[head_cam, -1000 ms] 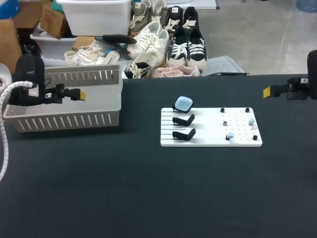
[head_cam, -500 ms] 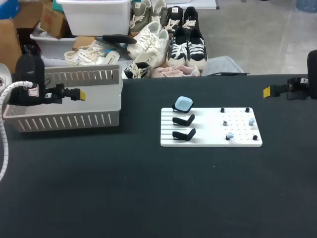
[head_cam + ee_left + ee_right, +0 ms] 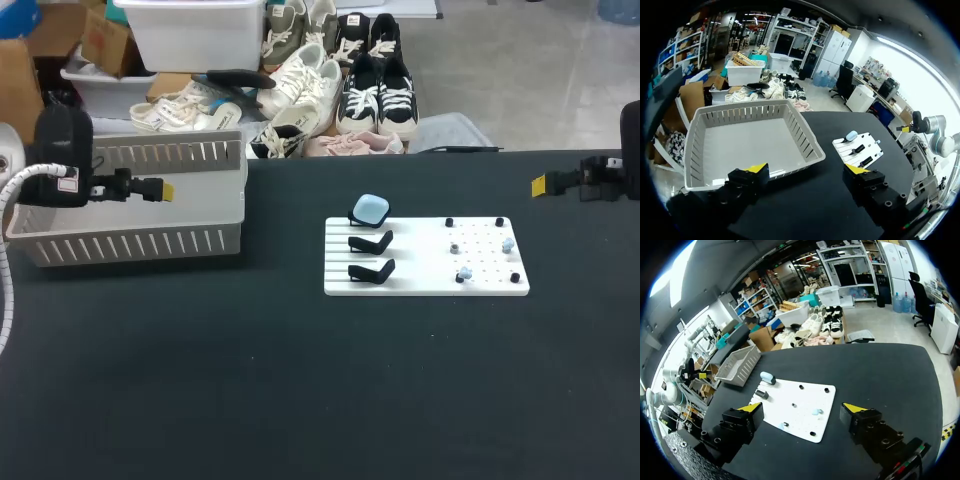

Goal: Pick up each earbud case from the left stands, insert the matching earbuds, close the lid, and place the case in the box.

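A light blue earbud case (image 3: 370, 209) sits closed on the farthest of three black stands on the white board (image 3: 420, 275). The two nearer stands (image 3: 370, 243) are empty. Small pale blue earbuds (image 3: 464, 273) rest among black pegs on the board's right half. My left gripper (image 3: 160, 189) hangs open above the grey basket (image 3: 130, 243), holding nothing. My right gripper (image 3: 540, 184) is open at the table's far right, well clear of the board. In the left wrist view the gripper (image 3: 807, 169) faces the basket (image 3: 805, 135) and the board (image 3: 867, 150). Ahead of the right gripper (image 3: 802, 407) lie the board (image 3: 805, 400) and the case (image 3: 767, 377).
The basket stands at the table's far left edge with nothing showing inside. The black tabletop (image 3: 300, 390) stretches wide in front of the board.
My left arm's wrist has shifted very slightly above the basket. The right arm, board and case have not moved.
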`<state>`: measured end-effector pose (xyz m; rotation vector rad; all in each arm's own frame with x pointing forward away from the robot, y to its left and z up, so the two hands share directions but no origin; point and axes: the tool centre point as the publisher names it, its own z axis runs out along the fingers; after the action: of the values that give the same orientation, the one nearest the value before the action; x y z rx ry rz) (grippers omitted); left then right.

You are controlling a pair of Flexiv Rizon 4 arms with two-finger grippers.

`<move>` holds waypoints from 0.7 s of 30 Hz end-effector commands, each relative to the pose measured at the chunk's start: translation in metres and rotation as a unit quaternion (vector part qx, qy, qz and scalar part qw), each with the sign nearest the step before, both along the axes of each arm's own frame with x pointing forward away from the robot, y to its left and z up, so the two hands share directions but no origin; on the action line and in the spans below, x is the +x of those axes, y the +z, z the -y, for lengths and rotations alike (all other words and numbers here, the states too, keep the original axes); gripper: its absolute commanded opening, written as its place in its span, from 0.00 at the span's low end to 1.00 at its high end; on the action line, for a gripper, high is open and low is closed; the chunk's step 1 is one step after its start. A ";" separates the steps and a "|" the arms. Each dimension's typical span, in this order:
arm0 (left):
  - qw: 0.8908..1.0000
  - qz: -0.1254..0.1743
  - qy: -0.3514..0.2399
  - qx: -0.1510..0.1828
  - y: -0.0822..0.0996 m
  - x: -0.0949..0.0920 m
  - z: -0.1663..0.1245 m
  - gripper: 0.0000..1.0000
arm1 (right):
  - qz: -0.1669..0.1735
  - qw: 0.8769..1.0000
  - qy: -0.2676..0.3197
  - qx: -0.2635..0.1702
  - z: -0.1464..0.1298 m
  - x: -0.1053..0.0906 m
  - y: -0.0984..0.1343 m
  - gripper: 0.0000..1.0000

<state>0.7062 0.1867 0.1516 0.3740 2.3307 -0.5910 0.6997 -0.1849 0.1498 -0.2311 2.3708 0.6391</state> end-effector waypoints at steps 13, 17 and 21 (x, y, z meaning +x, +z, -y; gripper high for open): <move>0.950 0.163 -0.256 0.075 0.018 0.038 0.011 1.00 | 0.000 1.000 0.002 0.001 0.001 0.001 0.000 1.00; 0.927 0.193 -0.313 0.074 0.019 0.036 0.024 1.00 | 0.000 1.000 0.002 0.001 0.001 0.001 0.000 1.00; 0.908 0.214 -0.353 0.076 0.016 0.037 0.038 1.00 | 0.000 1.000 0.002 0.001 0.001 0.001 0.000 1.00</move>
<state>0.7381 0.1504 0.1725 1.1732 1.9565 -0.5020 0.6998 -0.1849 0.1499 -0.2311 2.3707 0.6391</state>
